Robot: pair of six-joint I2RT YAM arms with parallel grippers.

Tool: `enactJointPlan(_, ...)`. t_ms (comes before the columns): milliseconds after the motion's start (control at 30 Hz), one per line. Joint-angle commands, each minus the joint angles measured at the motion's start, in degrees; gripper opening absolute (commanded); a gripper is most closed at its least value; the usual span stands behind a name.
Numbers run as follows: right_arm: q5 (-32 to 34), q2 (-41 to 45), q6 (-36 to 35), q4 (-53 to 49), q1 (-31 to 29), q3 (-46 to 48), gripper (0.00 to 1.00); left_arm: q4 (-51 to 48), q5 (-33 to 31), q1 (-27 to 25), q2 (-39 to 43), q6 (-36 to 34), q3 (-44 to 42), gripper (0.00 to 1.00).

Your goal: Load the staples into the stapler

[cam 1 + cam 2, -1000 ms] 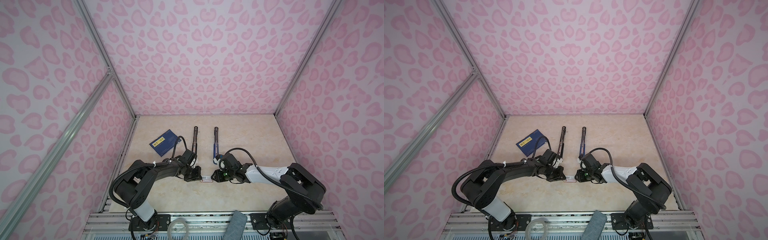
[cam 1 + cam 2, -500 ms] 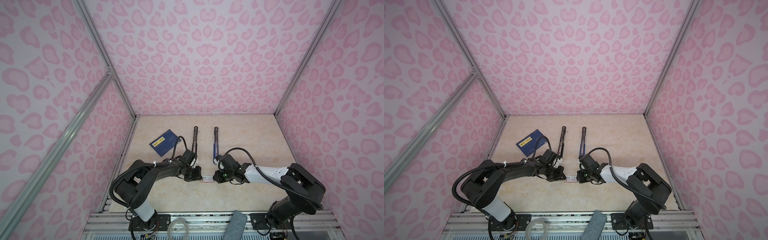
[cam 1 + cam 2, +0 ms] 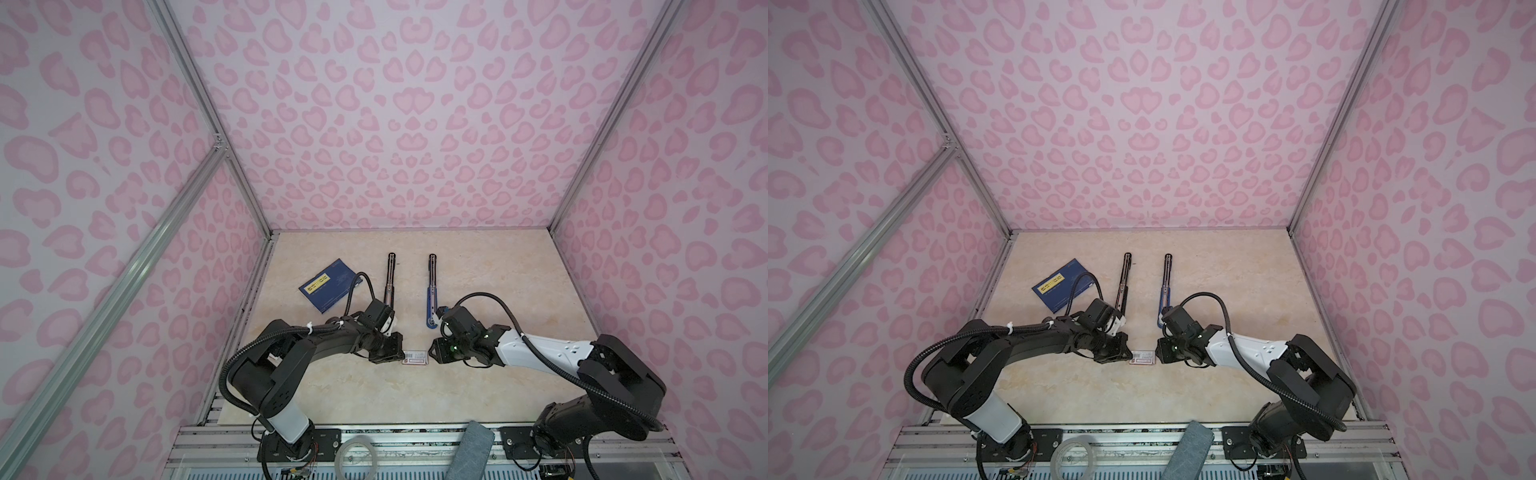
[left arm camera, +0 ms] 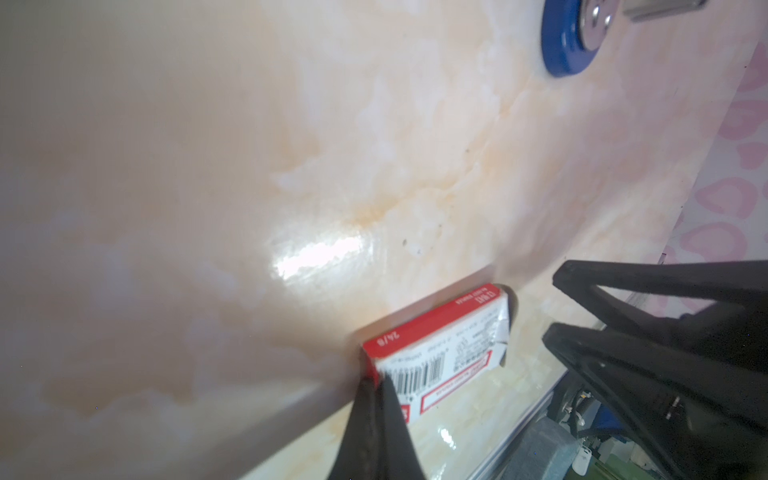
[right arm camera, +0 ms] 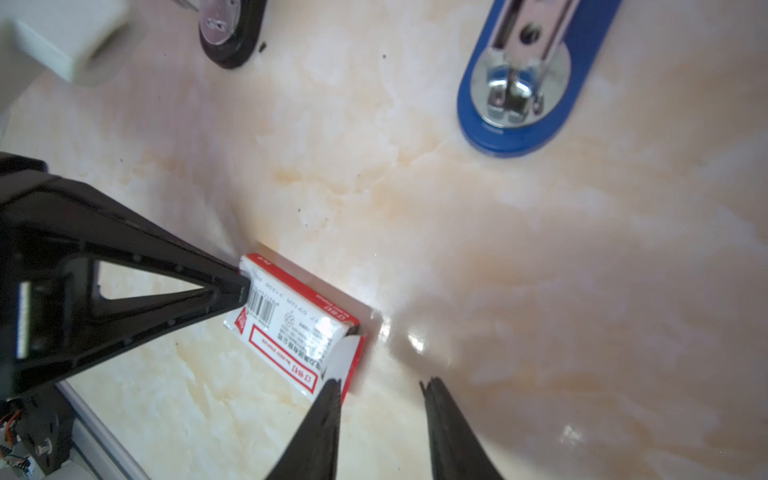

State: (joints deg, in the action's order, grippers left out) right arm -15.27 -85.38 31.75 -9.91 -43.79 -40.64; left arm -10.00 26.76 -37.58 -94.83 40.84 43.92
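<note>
Small white box w/ red label (image 3: pixel 415 357) lies flat on the table (image 3: pixel 498 299), approx. midway btwn the left and right edges and nearer the front edge than the back, w/ an arm reaching in at each end. The left gripper (image 3: pixel 400 354) is at the barcode end. Its jaws are closed tight, tips pressed on that end's red corner, clearest in the left wrist view (image 4: pixel 376 380). Can't tell whether they nip any card. The right gripper (image 3: pixel 433 354) is at the opposite end, jaws apart w/ a clear gap and nothing btwn them (image 5: pixel 380 384). Both fingers are just clear of the box's end flap (image 5: pixel 345 357), which stands open. The staples don't show, since the box's inside is hidden in every view. Beyond the box, two staplers lie opened out long, side by side and well apart, running from mid-table toward the back edge. The black stapler (image 3: pixel 390 282) is on the left and the blue stapler (image 3: pixel 431 291) on the right, its rounded blue end just behind the right gripper. A dark blue booklet w/ yellow label (image 3: pixel 330 286) lies flat btwn the black stapler and the left edge, turned at an angle to the edges.
</note>
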Motion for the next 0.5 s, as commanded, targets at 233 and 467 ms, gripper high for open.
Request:
enactJointPlan(233,0.12,-3.93,-0.26,0.42,-2.44,-2.98,0.43,-1.61,-1.43,-0.30,-0.71,0.12,0.55,0.05)
enactJointPlan(467,0.54,-5.75,-0.79,-0.51,-2.45,-3.05,0.37,-1.71,-1.30,-0.38,-0.80,0.05,0.64,0.05)
